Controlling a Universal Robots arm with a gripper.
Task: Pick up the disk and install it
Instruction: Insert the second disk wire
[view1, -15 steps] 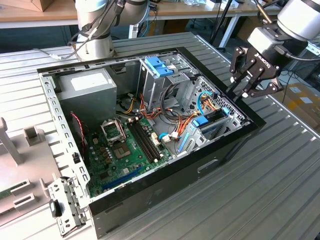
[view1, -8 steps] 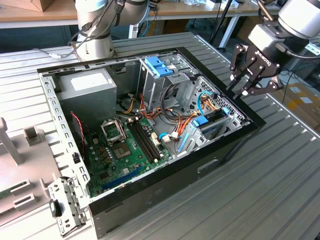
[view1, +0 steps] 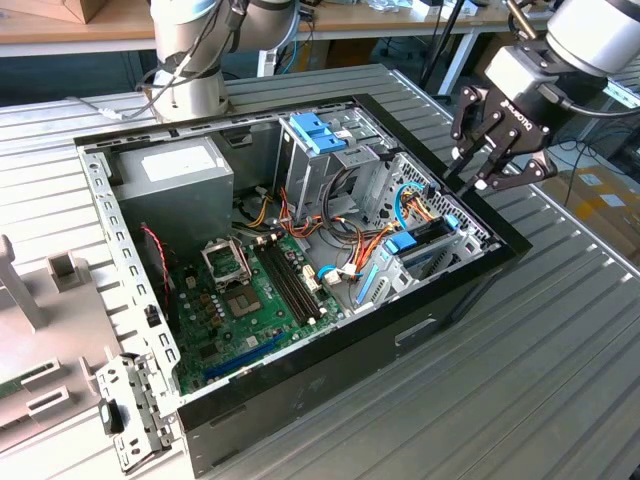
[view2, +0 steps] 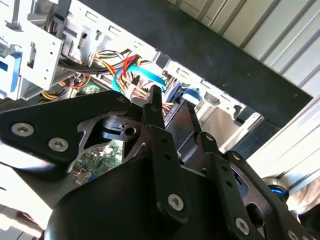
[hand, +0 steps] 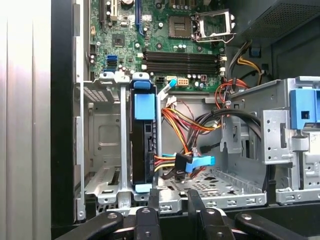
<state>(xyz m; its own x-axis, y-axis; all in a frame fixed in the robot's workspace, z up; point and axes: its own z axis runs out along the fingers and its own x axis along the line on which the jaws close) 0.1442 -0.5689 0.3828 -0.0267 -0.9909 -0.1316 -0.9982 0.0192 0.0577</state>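
Gripper (view1: 478, 176): hanging above the front edge of the open computer case (view1: 450, 300), at the exterior view's right; black fingers (hand: 153, 200) lying close together with only a narrow slot between them, gripping nothing.

Disk (hand: 145, 150): sitting upright on edge in a slot of the metal drive bay (hand: 100, 150) at the front corner of the case, blue rail tabs showing at both ends, a blue-ended cable (hand: 197, 162) reaching towards its side; in the exterior view it is showing as a blue-tabbed block (view1: 415, 245) just below the gripper, apart from the fingers.

Motherboard (view1: 250, 290): lying flat on the case floor, memory slots running alongside the bay.

Power supply (view1: 175, 175): grey box occupying the far corner.

Drive cage (view1: 320, 140): standing near the rear wall, blue latch on top
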